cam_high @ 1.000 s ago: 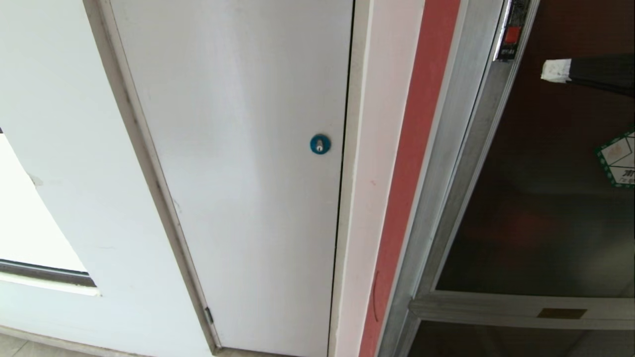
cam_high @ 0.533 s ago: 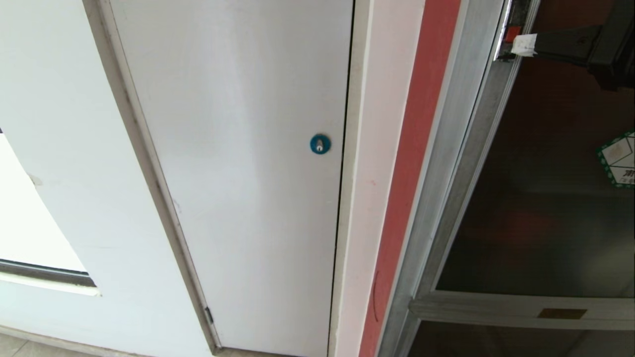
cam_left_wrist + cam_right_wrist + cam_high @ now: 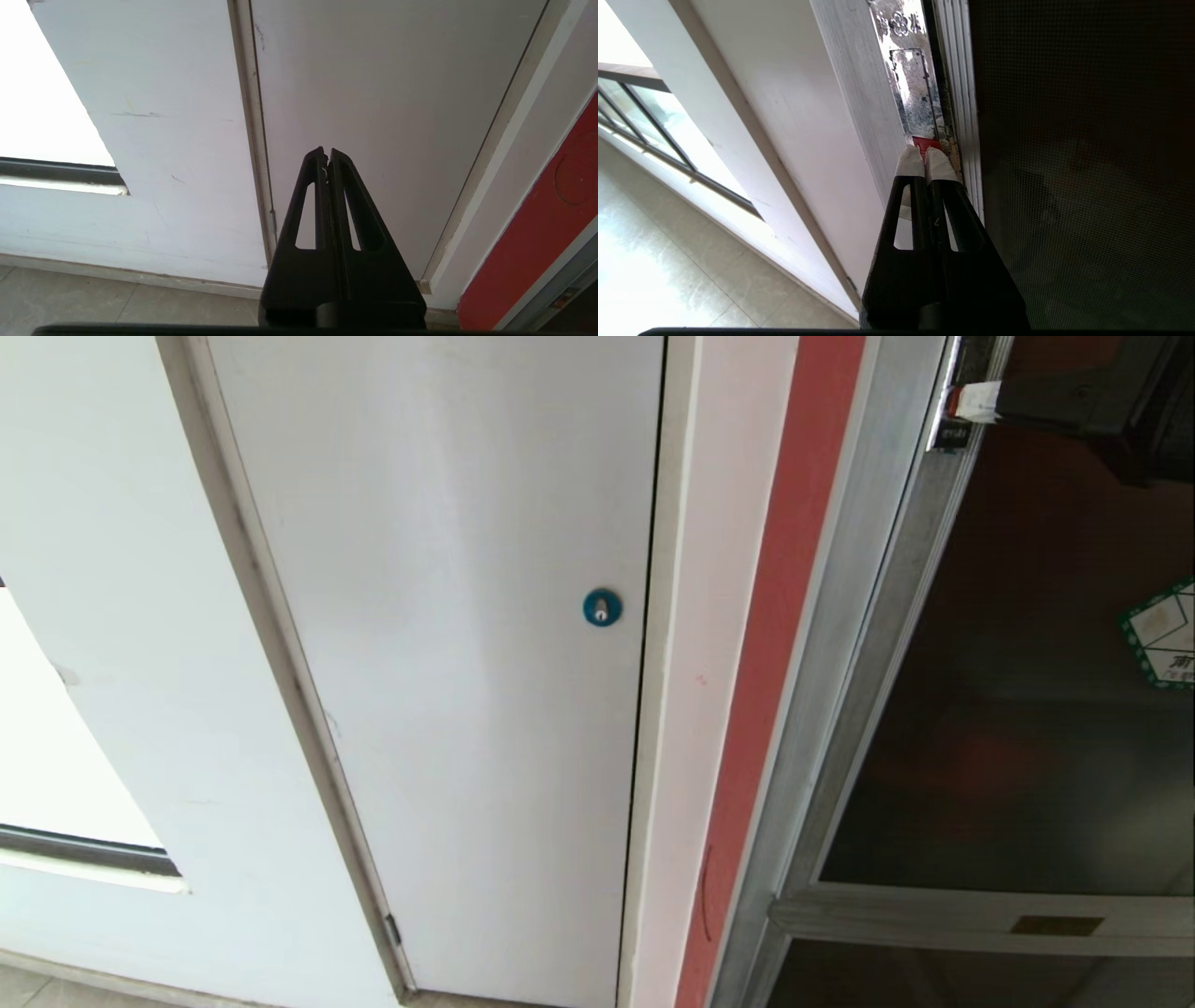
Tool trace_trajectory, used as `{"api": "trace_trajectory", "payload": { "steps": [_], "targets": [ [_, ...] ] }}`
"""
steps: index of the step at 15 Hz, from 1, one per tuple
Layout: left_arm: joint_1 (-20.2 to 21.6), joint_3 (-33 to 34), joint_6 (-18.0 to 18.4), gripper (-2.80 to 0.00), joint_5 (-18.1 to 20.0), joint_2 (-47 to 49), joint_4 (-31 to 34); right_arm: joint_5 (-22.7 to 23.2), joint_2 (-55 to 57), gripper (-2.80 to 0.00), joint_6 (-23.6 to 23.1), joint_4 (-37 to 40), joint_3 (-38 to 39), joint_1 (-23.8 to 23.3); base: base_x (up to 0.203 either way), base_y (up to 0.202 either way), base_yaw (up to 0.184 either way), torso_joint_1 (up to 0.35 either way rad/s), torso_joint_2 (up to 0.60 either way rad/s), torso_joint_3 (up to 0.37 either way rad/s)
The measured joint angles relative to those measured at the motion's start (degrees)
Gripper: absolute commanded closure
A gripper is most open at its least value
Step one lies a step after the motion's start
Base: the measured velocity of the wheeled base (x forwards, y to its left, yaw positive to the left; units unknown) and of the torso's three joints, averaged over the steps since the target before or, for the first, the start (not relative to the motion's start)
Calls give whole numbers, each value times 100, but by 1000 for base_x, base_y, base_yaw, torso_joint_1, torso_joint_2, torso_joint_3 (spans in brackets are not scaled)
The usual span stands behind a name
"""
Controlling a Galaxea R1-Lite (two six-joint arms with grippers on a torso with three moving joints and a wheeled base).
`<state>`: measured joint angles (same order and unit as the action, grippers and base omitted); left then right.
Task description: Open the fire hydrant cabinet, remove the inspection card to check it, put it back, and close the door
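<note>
Far left, a bright window opening is cut into a painted white wall (image 3: 112,616), matt and lightly scuffed. Next comes a plain white panel (image 3: 448,663), flat and smooth, with a small round blue lock (image 3: 602,607) near its right edge. The left claw (image 3: 327,156) hangs low before this panel's foot, fingers pressed together, holding nothing, taking no part.

Right of the panel run a pale pink strip and a red strip (image 3: 775,644), then the brushed-aluminium frame of the cabinet (image 3: 840,709), ribbed and satin. The door (image 3: 1027,709) is shut: dark tinted glass, faintly reflective, a green-edged white sticker (image 3: 1162,635) at the picture's right edge, and a brass plate (image 3: 1057,925) on the crossbar.

At the top of the door's left edge sits a bright metal latch plate (image 3: 913,93) with a red button (image 3: 927,141). The right claw (image 3: 924,161), white-tipped, fingers closed together and empty, has its tips at that button.

Judgement: the step is releasing the latch. Press square on the button, tips centred, steady force; a skewed push would likely slide off the slick metal onto the frame.
</note>
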<state>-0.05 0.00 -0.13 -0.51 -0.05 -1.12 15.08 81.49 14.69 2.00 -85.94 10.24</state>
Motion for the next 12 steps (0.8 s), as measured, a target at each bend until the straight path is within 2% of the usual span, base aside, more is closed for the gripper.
{"api": "trace_trajectory", "payload": {
  "steps": [8, 12],
  "targets": [
    [2, 0, 5, 0, 1, 0, 0, -9, 8, 0, 12, 58, 132, -99, 0, 0, 0, 0, 0, 0],
    [0, 0, 2, 0, 0, 0, 0, 82, -377, 0, 9, 71, 572, 123, 0, 0, 0, 0, 0, 0]
  ]
}}
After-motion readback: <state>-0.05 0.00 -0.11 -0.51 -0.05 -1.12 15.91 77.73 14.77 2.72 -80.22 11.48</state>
